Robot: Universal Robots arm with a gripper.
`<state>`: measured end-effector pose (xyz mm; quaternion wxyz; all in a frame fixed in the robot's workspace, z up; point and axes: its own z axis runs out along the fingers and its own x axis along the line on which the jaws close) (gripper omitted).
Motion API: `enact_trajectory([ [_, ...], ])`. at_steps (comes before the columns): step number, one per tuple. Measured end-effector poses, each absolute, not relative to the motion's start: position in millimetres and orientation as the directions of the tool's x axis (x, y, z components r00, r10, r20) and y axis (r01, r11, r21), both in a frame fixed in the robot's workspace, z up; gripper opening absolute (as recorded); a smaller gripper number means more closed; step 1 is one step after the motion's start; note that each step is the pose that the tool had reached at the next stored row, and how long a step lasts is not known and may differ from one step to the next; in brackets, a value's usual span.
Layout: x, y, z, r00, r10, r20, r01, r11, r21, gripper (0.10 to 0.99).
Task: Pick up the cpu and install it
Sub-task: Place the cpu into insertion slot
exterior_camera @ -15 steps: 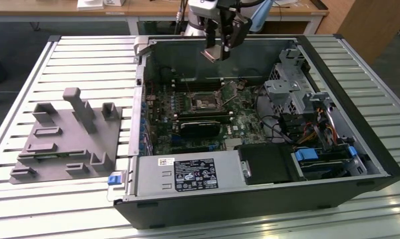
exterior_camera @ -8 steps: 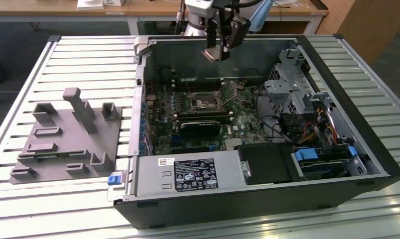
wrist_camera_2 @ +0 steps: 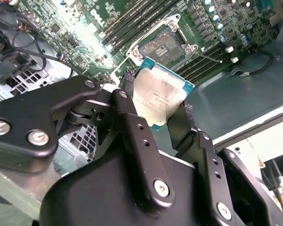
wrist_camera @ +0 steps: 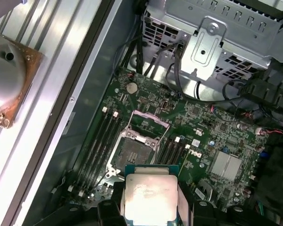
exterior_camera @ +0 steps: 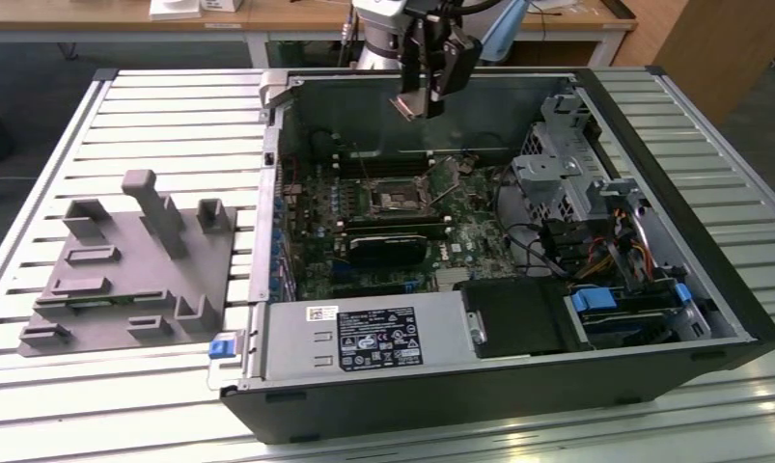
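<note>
One slatted metal table (exterior_camera: 143, 96) carries one open black computer case (exterior_camera: 490, 395) lying on its side. One large grey plastic fixture (exterior_camera: 129, 280) with upright posts stands beside the case, toward the exterior view's left.

One robot arm reaches down from the far side of the table. Its single gripper (exterior_camera: 420, 106) points downward and hangs above the case's open top, near the far wall. In both wrist views its two black fingers (wrist_camera_2: 132, 122) are spread wide, pinching the one cpu (wrist_camera_2: 160, 96) by opposite edges, silvery top facing the cameras.

Inside the case lie one green motherboard (exterior_camera: 458, 222), a labelled power supply (exterior_camera: 361, 338) at the near side, and a metal drive cage (exterior_camera: 555, 178) toward the exterior view's right. The motherboard bears one square socket (wrist_camera: 134, 153) with a metal frame. The cpu is held in the air above the board, clear of the socket and not touching it.
</note>
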<state>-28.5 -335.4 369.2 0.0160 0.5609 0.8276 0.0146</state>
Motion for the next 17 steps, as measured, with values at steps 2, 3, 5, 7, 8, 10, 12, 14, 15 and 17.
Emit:
enact_trajectory([
  [2, -28.5, -335.4, 369.2, -0.355, 0.935, -0.010, 0.934, 0.355, 0.042, 0.533],
  [3, -28.5, -335.4, 369.1, -0.348, 0.937, -0.010, 0.937, 0.348, 0.042, 0.533],
  [5, -28.4, -335.4, 369.0, -0.334, 0.943, -0.010, 0.942, 0.334, 0.042, 0.533],
  [7, -28.4, -335.4, 369.0, -0.320, 0.947, -0.010, 0.947, 0.320, 0.042, 0.533],
  [8, -28.5, -335.4, 369.0, -0.314, 0.949, -0.010, 0.949, 0.314, 0.042, 0.533],
  [10, -28.5, -335.4, 368.9, -0.301, 0.953, -0.010, 0.952, 0.302, 0.042, 0.533],
  [12, -28.5, -335.4, 368.9, -0.290, 0.957, -0.010, 0.956, 0.290, 0.042, 0.533],
  [14, -28.5, -335.4, 368.8, -0.279, 0.960, -0.010, 0.959, 0.279, 0.042, 0.533],
  [15, -28.5, -335.4, 368.8, -0.274, 0.962, -0.010, 0.961, 0.274, 0.042, 0.533],
  [17, -28.4, -335.4, 368.8, -0.265, 0.964, -0.010, 0.963, 0.265, 0.042, 0.533],
])
